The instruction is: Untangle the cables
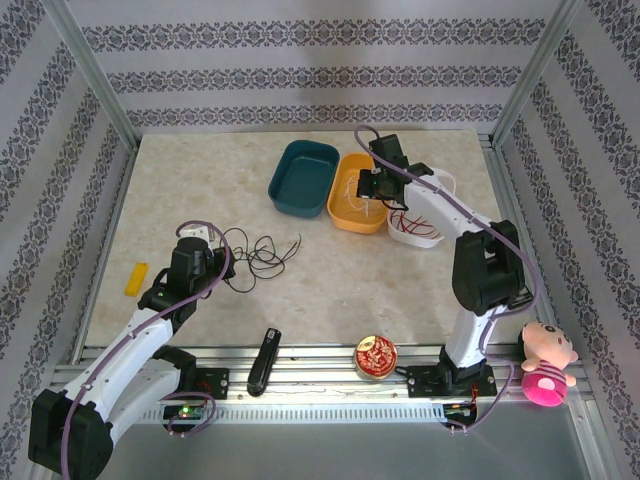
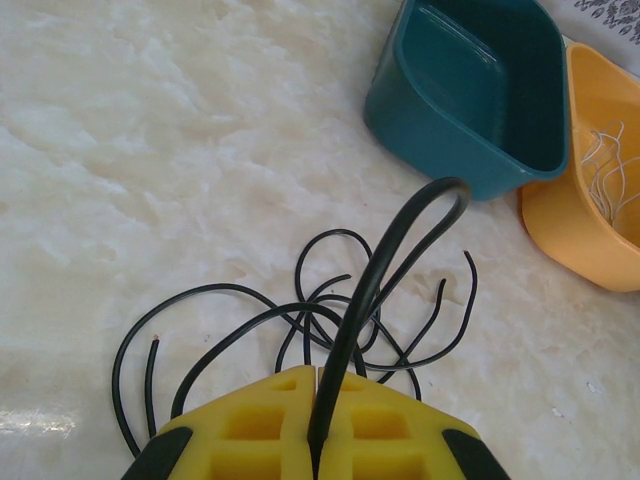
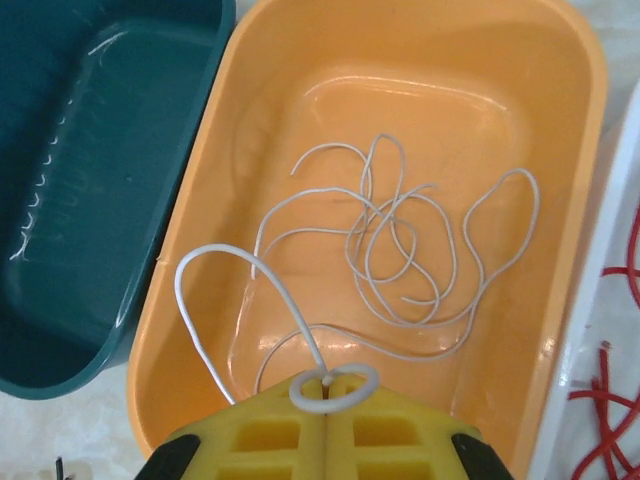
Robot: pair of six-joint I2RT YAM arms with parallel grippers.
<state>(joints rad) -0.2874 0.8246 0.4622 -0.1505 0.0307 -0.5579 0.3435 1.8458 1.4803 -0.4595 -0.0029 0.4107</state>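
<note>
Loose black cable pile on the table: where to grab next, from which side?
Probably the free end at the pile's left in the left wrist view, from straight above. It lies flat on the table, clear of the crossings in the middle of the black cables, so pulling there should drag fewer loops.

I work in a lab test cell. Aluminium posts frame patterned wall panels around my marble-look table, with a metal rail along its near edge.
</note>
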